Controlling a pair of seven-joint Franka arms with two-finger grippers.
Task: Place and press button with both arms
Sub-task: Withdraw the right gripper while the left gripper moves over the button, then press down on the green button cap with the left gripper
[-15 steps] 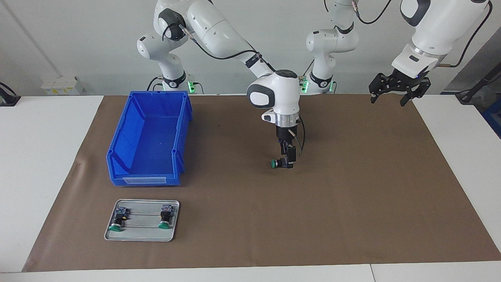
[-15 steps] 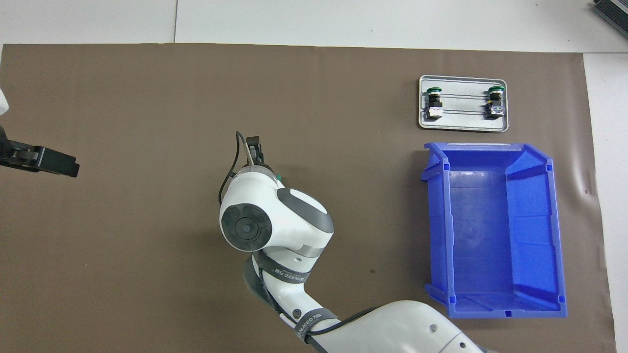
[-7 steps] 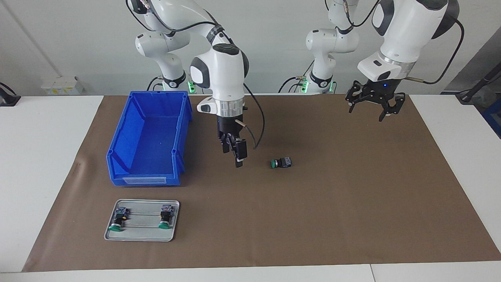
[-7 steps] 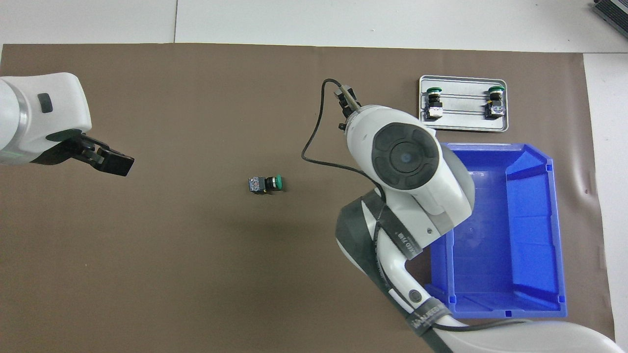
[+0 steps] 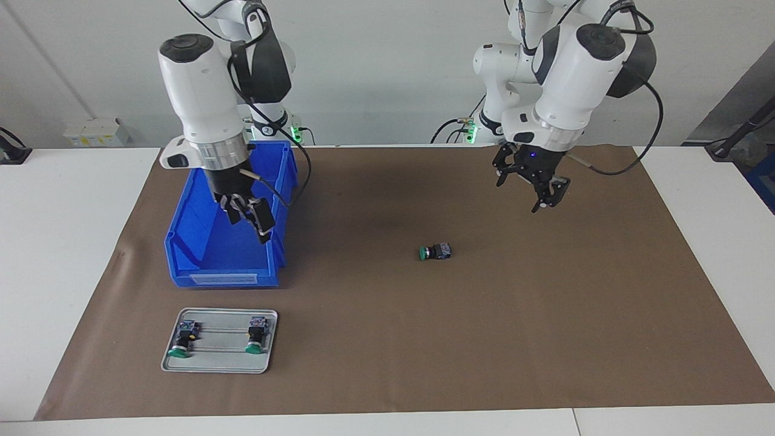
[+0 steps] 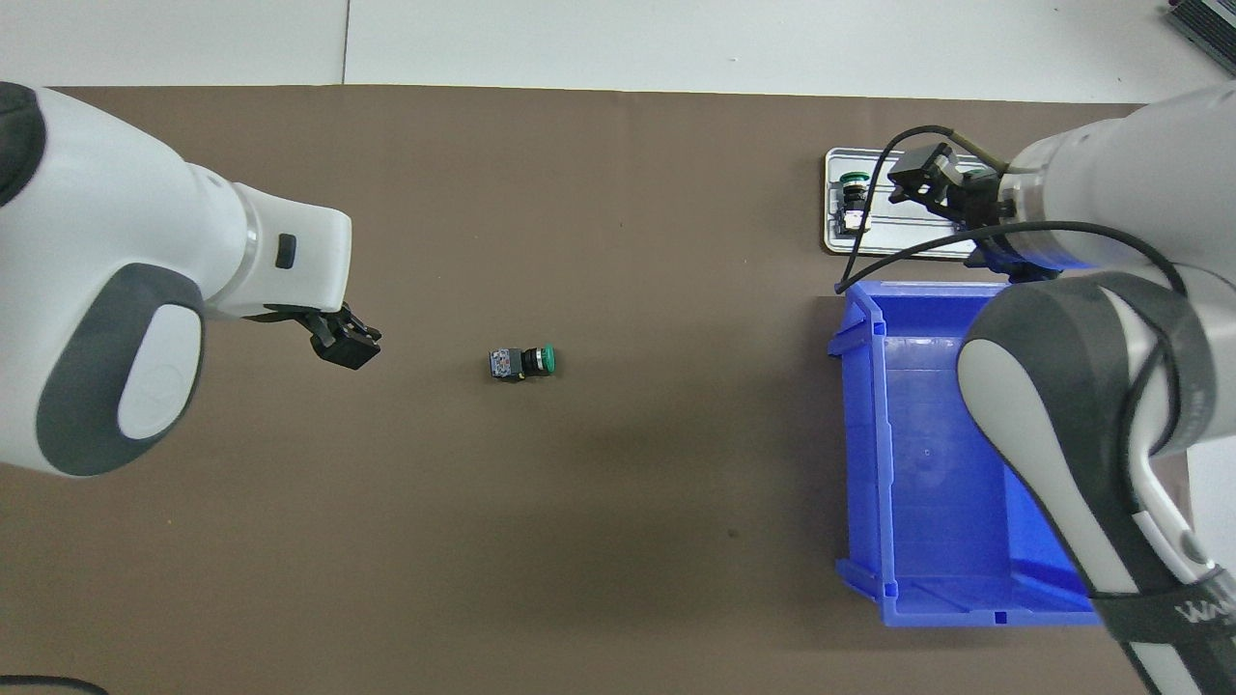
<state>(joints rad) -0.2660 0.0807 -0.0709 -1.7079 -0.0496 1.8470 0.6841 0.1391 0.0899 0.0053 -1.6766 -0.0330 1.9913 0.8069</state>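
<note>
A green-capped button [image 5: 435, 252] lies on its side on the brown mat, free of both grippers; it also shows in the overhead view [image 6: 521, 363]. My right gripper [image 5: 249, 221] is open and empty, up in the air over the blue bin [image 5: 206, 266]; in the overhead view my right gripper [image 6: 925, 176] covers part of the tray. My left gripper [image 5: 525, 192] is open and empty, raised over the mat beside the button, toward the left arm's end; it also shows in the overhead view [image 6: 345, 345].
A grey tray [image 5: 218, 362] lies farther from the robots than the bin and holds two more buttons [image 5: 183, 339] [image 5: 255, 336]. In the overhead view only one of them [image 6: 853, 198] shows on the tray [image 6: 840, 241].
My right gripper let go of the button on the mat, rose and swung away to over the blue bin. My left gripper moved in from the table's end toward the button and came lower.
</note>
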